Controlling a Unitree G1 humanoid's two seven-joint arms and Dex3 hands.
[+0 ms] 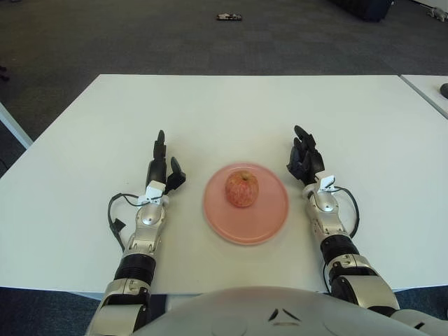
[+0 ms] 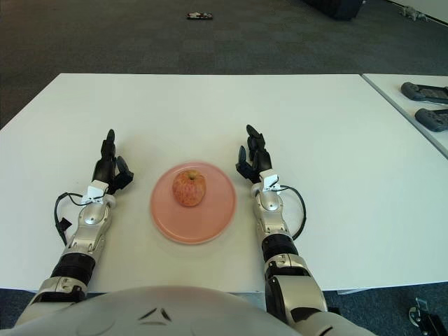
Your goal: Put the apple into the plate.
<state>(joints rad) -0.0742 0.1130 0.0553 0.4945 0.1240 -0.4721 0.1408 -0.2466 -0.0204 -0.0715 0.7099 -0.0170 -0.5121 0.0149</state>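
Note:
A red-yellow apple (image 1: pixel 241 188) sits upright on the pink plate (image 1: pixel 269 217), a little behind its middle. The plate lies on the white table near the front edge. My left hand (image 1: pixel 163 162) shows to the left of the plate, fingers stretched forward and holding nothing. My right hand (image 1: pixel 305 155) shows just to the right of the plate rim, its fingers spread and empty too. Neither hand touches the apple or the plate.
The white table (image 1: pixel 231 112) stretches far behind the plate. A second table (image 2: pixel 420 105) at the right carries dark controllers (image 2: pixel 425 91). A small dark object (image 1: pixel 229 17) lies on the carpet beyond.

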